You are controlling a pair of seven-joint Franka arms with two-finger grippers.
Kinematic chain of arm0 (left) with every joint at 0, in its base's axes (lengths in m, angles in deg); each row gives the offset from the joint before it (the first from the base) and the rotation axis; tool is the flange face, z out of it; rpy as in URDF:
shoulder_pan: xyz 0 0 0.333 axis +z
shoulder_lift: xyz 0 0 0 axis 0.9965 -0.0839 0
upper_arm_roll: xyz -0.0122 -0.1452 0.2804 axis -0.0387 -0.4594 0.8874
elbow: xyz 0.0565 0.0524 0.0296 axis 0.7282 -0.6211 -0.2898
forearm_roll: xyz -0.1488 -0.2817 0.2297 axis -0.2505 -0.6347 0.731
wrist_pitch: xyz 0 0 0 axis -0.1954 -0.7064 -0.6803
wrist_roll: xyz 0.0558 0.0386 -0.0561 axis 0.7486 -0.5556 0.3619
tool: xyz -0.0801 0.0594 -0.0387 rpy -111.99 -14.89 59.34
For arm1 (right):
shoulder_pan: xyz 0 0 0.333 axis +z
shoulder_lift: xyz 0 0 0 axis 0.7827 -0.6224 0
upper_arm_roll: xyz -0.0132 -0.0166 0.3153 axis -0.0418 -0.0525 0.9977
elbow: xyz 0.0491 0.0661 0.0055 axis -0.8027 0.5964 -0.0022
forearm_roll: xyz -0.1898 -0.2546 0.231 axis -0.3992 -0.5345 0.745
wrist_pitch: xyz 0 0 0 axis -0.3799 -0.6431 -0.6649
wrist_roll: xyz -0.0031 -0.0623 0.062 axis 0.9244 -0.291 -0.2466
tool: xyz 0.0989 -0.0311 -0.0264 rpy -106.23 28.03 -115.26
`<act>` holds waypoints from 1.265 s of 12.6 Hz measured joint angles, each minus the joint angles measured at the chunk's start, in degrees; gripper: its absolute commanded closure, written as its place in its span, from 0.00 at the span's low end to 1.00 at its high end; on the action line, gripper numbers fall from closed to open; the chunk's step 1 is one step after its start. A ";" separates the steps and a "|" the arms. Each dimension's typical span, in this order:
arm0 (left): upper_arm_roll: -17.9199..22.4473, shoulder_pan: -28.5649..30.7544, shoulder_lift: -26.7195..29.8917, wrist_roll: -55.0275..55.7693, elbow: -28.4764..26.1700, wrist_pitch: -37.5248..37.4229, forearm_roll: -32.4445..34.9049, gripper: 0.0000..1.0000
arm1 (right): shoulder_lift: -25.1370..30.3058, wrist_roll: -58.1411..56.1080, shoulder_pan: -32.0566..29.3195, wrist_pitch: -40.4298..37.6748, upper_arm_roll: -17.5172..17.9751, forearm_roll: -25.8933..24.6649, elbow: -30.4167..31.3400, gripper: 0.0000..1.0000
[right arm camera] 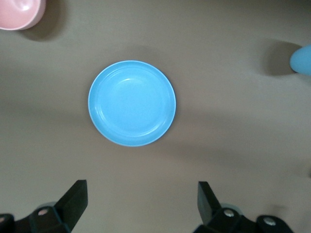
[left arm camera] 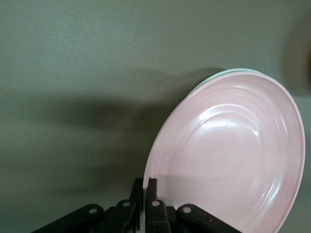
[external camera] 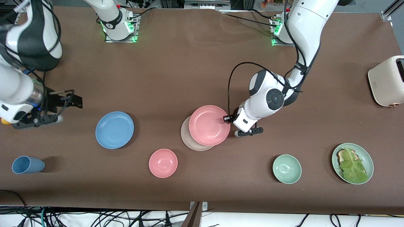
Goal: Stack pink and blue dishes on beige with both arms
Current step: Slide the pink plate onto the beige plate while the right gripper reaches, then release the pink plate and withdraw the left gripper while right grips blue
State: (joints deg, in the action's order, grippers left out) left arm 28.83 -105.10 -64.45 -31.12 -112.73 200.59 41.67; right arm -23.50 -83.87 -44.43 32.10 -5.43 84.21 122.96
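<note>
The pink plate [external camera: 209,125] lies mostly over the beige plate [external camera: 189,141], its 3 o'clock rim pinched in the closed left gripper [external camera: 228,119]. The blue plate [external camera: 114,129] sits alone on the table [external camera: 189,69], the right gripper [external camera: 68,100] spread wide and empty at its 10 o'clock. At the left arm's end, a green plate [external camera: 368,157] holds toast under lettuce [external camera: 353,165].

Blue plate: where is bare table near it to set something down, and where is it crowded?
Bare table lies between the blue plate and the beige plate, and from the blue plate up to the arm bases. It is crowded at the beige plate: the left gripper, shut on the pink plate, holds it there, pink bowl close by. The open right gripper waits.
</note>
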 measured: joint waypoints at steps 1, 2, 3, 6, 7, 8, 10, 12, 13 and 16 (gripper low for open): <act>0.02 -0.48 -0.65 0.82 0.75 0.00 0.07 1.00 | -1.60 -0.07 -0.13 2.10 -0.01 0.00 0.58 0.00; 0.04 -1.05 -1.30 1.63 1.47 0.00 0.10 1.00 | -3.00 -0.20 -0.42 4.64 -0.04 0.00 1.58 0.00; 0.11 -1.58 -1.95 2.34 2.04 0.01 0.12 1.00 | -4.17 -0.42 -0.76 7.50 -0.05 0.00 2.94 0.00; 0.21 -2.30 -3.75 3.10 3.39 1.00 0.12 1.00 | -7.36 -1.17 -1.92 17.94 -0.06 0.03 7.62 0.00; 0.24 -2.55 -4.26 3.35 3.52 1.74 0.12 1.00 | -8.64 -1.56 -2.34 20.93 -0.06 0.19 8.75 0.00; 0.27 -2.80 -4.75 3.57 3.67 2.43 0.12 1.00 | -9.97 -1.76 -2.67 23.30 -0.06 0.42 9.63 0.00; 0.28 -3.15 -5.74 4.30 4.80 2.98 0.12 0.98 | -12.02 -2.34 -3.24 27.85 -0.06 0.52 11.51 0.00; 0.31 -3.38 -7.07 5.34 6.52 3.00 0.12 0.62 | -12.78 -3.21 -4.05 32.74 -0.08 0.59 14.80 0.00; 0.34 -3.39 -7.66 5.51 7.24 3.03 0.12 0.50 | -12.84 -3.58 -4.37 35.22 -0.07 0.61 16.82 0.00; 0.78 -3.34 -8.22 5.58 8.19 3.07 0.21 0.41 | -13.22 -3.80 -5.03 40.40 -0.08 0.63 21.12 0.01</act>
State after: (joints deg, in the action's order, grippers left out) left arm 29.61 -108.44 -72.66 -25.55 -104.53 203.67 41.88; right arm -36.72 -87.67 -49.46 72.50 -5.51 84.84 144.08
